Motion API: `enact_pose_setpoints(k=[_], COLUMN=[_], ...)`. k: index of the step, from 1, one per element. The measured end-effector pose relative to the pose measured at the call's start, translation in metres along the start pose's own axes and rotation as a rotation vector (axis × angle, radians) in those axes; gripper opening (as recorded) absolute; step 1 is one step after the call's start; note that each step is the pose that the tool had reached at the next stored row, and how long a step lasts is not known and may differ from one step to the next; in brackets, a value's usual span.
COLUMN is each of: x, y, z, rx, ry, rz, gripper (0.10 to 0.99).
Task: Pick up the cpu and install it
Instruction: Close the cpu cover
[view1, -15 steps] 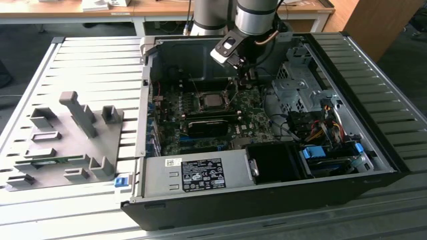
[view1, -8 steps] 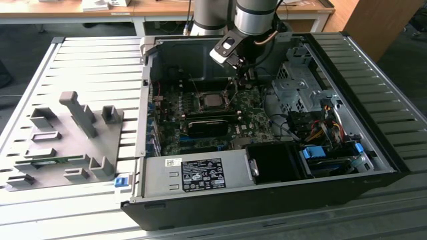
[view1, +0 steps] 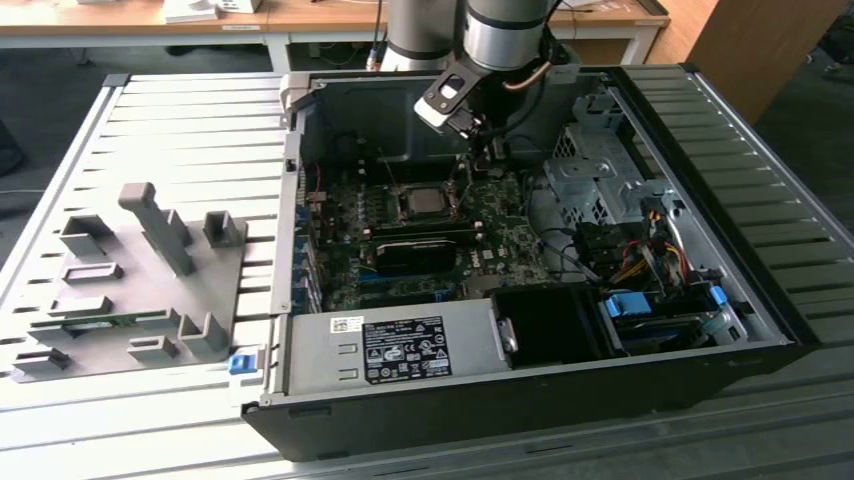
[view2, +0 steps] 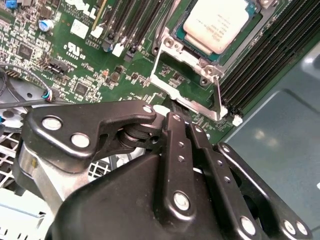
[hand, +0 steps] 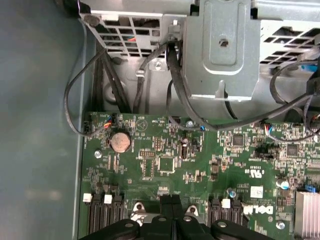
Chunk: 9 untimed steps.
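The cpu (view2: 220, 22), a small square chip with a silver-grey top, lies flat in the motherboard socket (view2: 250, 27); in the exterior view the cpu (view1: 424, 203) sits mid-board inside the open computer case. The socket's metal load frame (view2: 186, 75) stands hinged open beside the chip. My gripper (view2: 172, 106) is shut, its black fingers pressed together with nothing seen between them, and its tip is right at the free edge of the load frame. The exterior view shows the gripper (view1: 485, 160) hanging just above the board, a little to the right of the socket.
A grey tray (view1: 127, 290) with upright holders lies on the slatted table at the exterior view's left. Inside the case, a drive cage (hand: 222, 47), loose black cables (hand: 175, 95), memory slots (view2: 260, 65) and a power supply (view1: 387, 350) surround the board.
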<state>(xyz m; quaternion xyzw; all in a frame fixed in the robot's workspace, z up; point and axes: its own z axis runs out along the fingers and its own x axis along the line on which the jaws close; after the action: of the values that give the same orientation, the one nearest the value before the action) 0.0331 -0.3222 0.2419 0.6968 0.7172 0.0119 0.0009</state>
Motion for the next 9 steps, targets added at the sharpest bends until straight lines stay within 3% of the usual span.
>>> enact_pose_setpoints(k=[9], x=[0.0002], y=[-0.0077], z=[0.0003], rx=[0.0], ry=[0.0], rz=[0.0], gripper=[0.106])
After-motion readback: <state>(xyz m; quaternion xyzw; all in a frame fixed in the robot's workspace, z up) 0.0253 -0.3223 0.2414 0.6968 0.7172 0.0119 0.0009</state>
